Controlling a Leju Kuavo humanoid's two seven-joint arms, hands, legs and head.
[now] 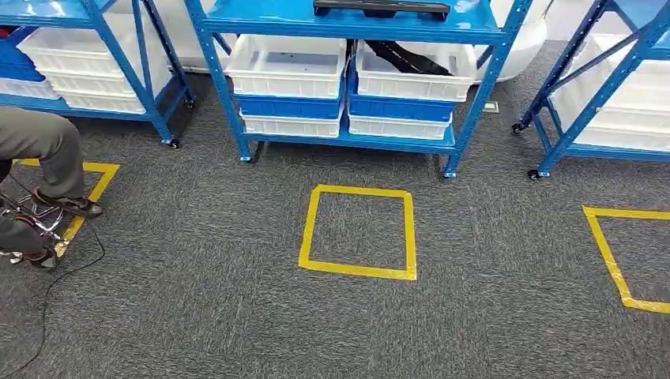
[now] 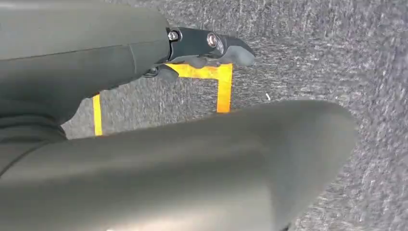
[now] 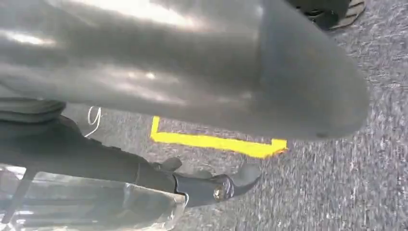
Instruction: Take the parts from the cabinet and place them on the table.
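Long black stiff part (image 1: 382, 8) on blue steel shelf (image 1: 348, 24), probably light; I'd grip mid-length | left hand (image 2: 207, 45), right hand (image 3: 211, 185): grasp unclear

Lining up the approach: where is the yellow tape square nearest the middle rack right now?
In the head view, the yellow tape square lies on the grey carpet at centre, just in front of the blue rack holding white bins.

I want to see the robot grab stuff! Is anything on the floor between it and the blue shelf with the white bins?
Nothing visible blocks the way. Grey carpet with a yellow tape square lies flat before the blue shelf. A person's leg is off to the left side.
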